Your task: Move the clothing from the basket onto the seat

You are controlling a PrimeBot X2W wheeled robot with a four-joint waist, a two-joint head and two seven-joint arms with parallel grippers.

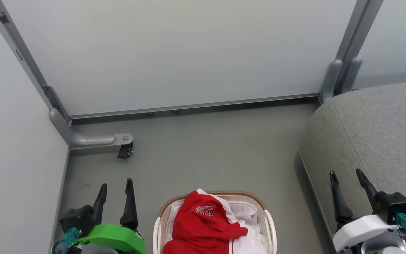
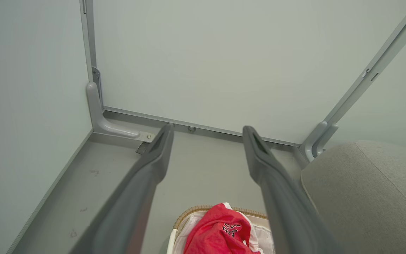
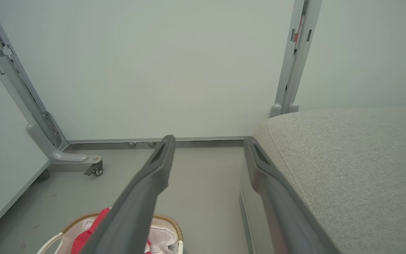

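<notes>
Red clothing [image 1: 203, 225] with white panels and lettering lies heaped in the white basket [image 1: 270, 225] with a brown woven rim, at the bottom middle of the head view. The grey seat [image 1: 375, 130] fills the right side. My left gripper [image 1: 116, 185] stands open to the left of the basket, empty, fingers pointing away over the floor. My right gripper [image 1: 345, 175] is open and empty over the seat's near left edge. The left wrist view shows the clothing [image 2: 220, 229] below its fingers and the seat [image 2: 365, 190] at right. The right wrist view shows the basket [image 3: 169, 222] and seat [image 3: 347, 165].
Pale partition walls [image 1: 174, 53] close off the back and left. A grey metal foot with a caster [image 1: 124, 151] juts onto the grey floor [image 1: 217, 151] at back left. A grey post base [image 1: 333, 79] stands at the seat's far corner.
</notes>
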